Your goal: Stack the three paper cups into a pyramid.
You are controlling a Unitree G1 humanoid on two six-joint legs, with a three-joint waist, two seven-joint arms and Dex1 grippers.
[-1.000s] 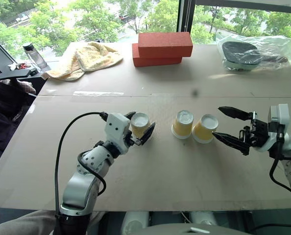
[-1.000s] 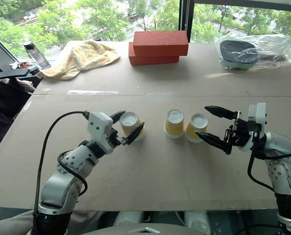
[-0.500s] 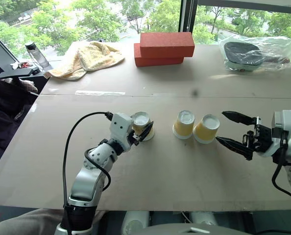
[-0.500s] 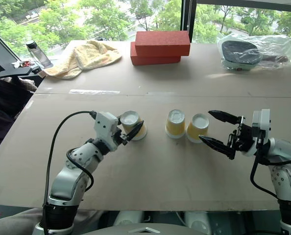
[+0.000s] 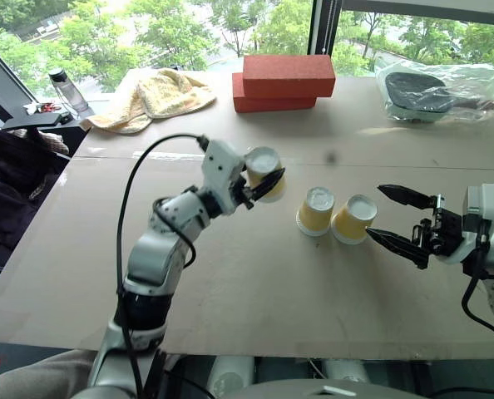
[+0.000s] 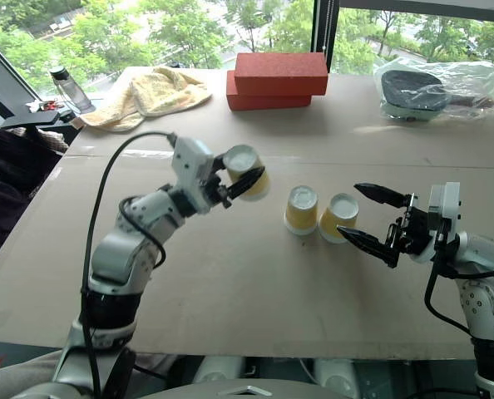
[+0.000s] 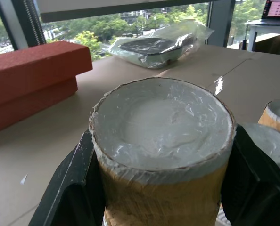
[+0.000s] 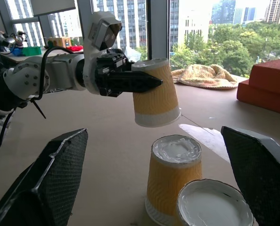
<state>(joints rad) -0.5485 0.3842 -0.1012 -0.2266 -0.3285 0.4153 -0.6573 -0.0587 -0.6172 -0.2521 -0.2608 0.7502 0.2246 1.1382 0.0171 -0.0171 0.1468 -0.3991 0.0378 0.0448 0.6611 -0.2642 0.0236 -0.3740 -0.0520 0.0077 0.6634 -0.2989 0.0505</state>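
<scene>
Cup airborne in left gripper, table clear below.

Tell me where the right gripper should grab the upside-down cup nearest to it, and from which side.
Grip the nearer cup across its yellow side wall, about mid-height, coming level from the right gripper's side. It stands upside down, narrow base up and tapered, and touches the other standing cup on its far flank. The open jaws already face the free side.
</scene>
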